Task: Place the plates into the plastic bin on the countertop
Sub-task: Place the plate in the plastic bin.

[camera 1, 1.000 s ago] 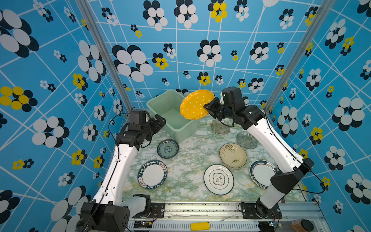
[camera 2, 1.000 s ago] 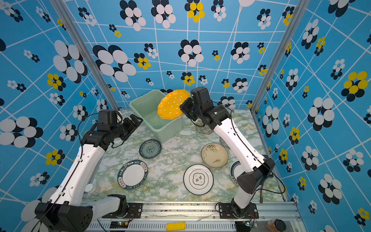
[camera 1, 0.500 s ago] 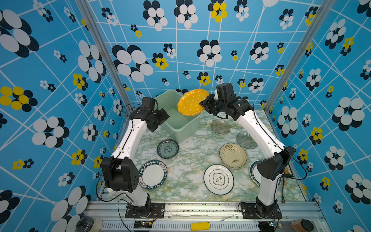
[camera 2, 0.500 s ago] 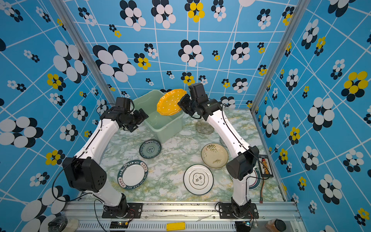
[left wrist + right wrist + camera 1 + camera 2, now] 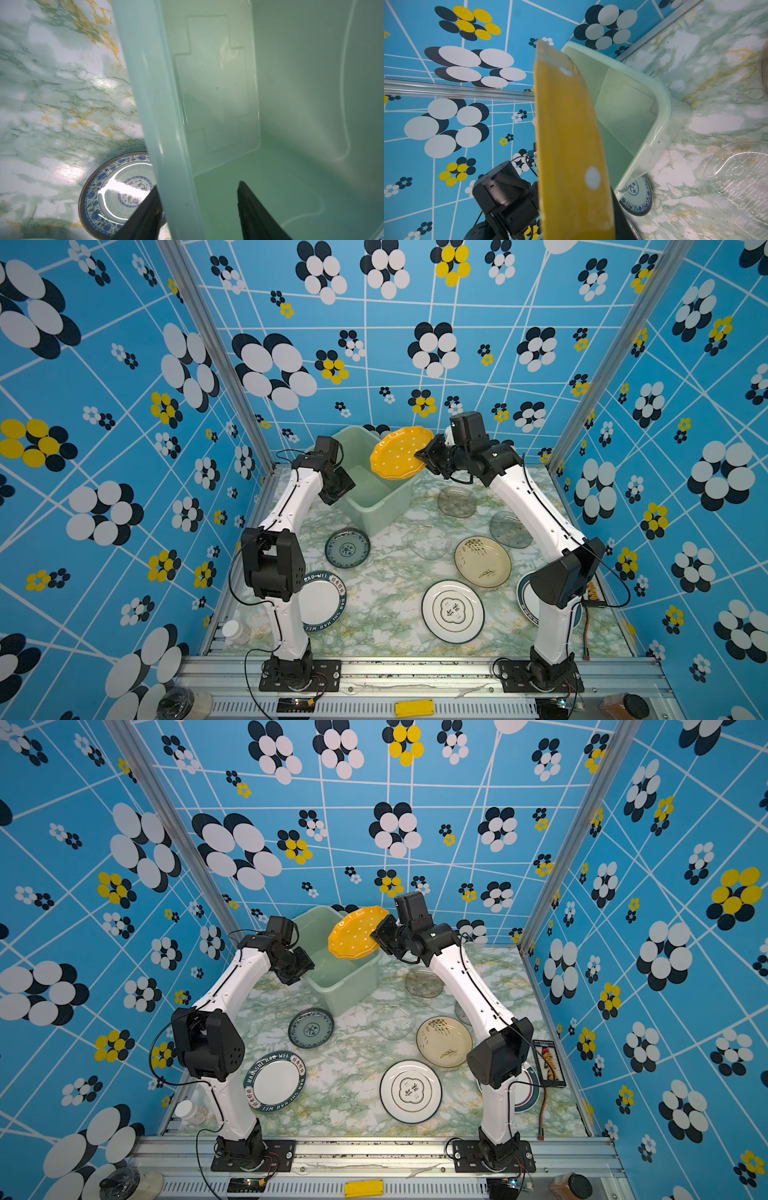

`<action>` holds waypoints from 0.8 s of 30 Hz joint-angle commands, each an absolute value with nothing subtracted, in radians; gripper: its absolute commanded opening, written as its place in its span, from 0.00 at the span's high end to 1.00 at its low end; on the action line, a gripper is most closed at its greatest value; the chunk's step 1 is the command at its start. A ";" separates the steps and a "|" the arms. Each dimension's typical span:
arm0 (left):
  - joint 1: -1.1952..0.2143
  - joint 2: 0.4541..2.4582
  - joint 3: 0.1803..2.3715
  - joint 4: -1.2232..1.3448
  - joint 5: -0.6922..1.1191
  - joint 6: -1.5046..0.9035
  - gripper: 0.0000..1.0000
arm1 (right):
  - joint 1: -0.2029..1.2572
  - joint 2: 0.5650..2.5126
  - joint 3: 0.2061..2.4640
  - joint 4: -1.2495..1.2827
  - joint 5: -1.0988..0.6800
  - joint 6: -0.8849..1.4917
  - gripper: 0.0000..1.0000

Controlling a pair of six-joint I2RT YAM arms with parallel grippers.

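We see the right hand clamped on the edge of the yellow scalloped plate w/ white dots, holding it tilted in the air above the rim of the pale mint-green plastic bin on that arm's side. The bin stands at the back of the white marbled surface. The left hand has its fingers apart, straddling the bin's wall: one outside, the other inside & clear of the wall. Writing: the white plate w/ dark lettered rim, front left, reads "HAO WEI" in Latin caps plus Chinese chars; the rest of the rim text we can't make out. The white dark-rimmed plate w/ a clover-shaped ctr frame carries Chinese chars, too small for us to read. Just beside the bin's front wall lies the small blue-green patterned plate. The cream plate w/ a plant sketch & three clear glass plates lie flat btwn bin and right arm.
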State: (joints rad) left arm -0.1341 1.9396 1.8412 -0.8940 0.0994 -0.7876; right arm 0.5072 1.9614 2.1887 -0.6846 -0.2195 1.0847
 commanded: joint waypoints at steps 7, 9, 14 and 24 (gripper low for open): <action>-0.144 1.926 1.842 -0.980 0.064 -0.782 0.54 | 0.497 1.880 2.186 -0.529 -0.244 1.075 0.99; -0.145 1.916 1.828 -0.976 0.067 -0.784 0.56 | 0.497 1.872 2.172 -0.524 -0.244 1.076 0.99; -0.158 1.907 1.821 -0.981 0.077 -0.784 0.63 | 0.496 1.855 2.141 -0.509 -0.244 1.084 0.99; -0.163 1.883 1.791 -0.997 0.075 -0.774 0.74 | 0.492 1.837 2.117 -0.498 -0.241 1.095 0.99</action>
State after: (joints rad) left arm -0.1604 1.9244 1.8183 -0.9455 0.0818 -0.7921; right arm 0.5003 1.9343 2.1021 -0.6449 -0.2192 1.0859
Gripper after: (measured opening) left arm 0.264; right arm 0.238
